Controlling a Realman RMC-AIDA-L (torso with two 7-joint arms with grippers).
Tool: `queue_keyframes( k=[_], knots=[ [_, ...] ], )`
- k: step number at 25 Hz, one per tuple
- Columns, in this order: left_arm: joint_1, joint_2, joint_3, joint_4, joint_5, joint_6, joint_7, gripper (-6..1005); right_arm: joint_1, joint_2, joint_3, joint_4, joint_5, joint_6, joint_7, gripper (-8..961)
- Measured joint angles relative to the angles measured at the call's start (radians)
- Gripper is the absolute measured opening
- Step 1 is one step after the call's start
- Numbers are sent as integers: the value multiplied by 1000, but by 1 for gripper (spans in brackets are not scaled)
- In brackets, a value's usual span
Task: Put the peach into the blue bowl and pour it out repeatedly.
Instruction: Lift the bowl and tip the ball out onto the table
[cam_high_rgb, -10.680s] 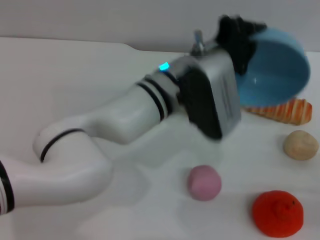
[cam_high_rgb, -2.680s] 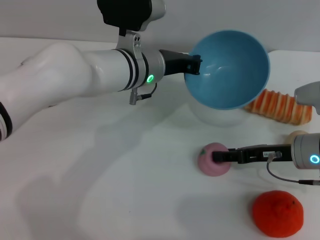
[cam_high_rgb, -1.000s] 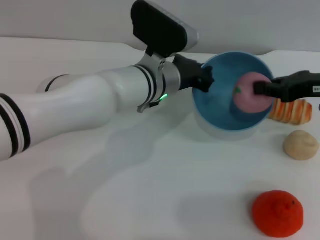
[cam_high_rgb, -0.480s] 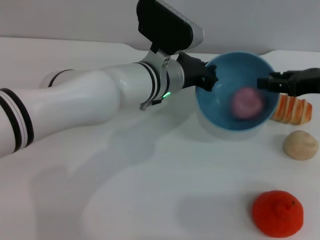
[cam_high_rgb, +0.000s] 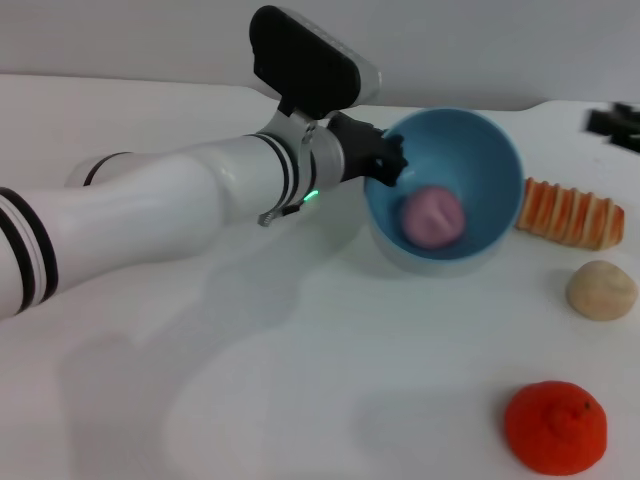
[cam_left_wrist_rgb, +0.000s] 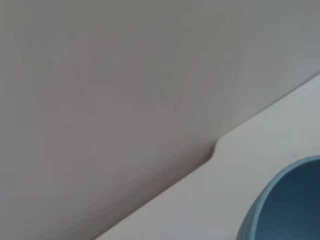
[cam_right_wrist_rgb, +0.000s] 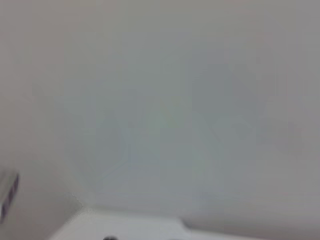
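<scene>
The light blue bowl (cam_high_rgb: 478, 150) stands tilted toward me on the white table, right of centre in the head view. The pink peach (cam_high_rgb: 433, 217) lies inside it, against the lower wall. My left gripper (cam_high_rgb: 387, 166) is shut on the bowl's left rim, its arm reaching in from the left. The left wrist view shows only an edge of the bowl (cam_left_wrist_rgb: 287, 205). My right gripper (cam_high_rgb: 616, 123) is a dark blur at the far right edge, well clear of the bowl. The right wrist view shows mostly bare wall, with a strip of white table at the bottom.
A striped orange-and-white piece (cam_high_rgb: 568, 212) lies just right of the bowl. A beige round lump (cam_high_rgb: 601, 290) sits below it, and a larger orange-red fruit (cam_high_rgb: 555, 427) lies near the front right. The table (cam_high_rgb: 300, 400) is white.
The peach left my right gripper and settled in the bowl. The right gripper pulled away to the right edge. My left gripper shifted the bowl slightly left.
</scene>
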Motion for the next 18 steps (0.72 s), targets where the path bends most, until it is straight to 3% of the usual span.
queue_keyframes(
  k=[3,8,11,18],
  knots=[
    [-3,0,-2,-12,4,-17,31,-2,-79,-1,85,57,102,-34,-93,523],
    [-32,2,-20,2,23,-18,109,-2,-165,-5,258,231,139,-42,-243,522],
    [-83,-5,-23,11,74,-22,199,-2,-210,-5,346,345,150,-49,-356,522],
    [-104,-9,4,72,168,-96,338,-2,-283,-4,446,524,153,-49,-531,521]
  ],
)
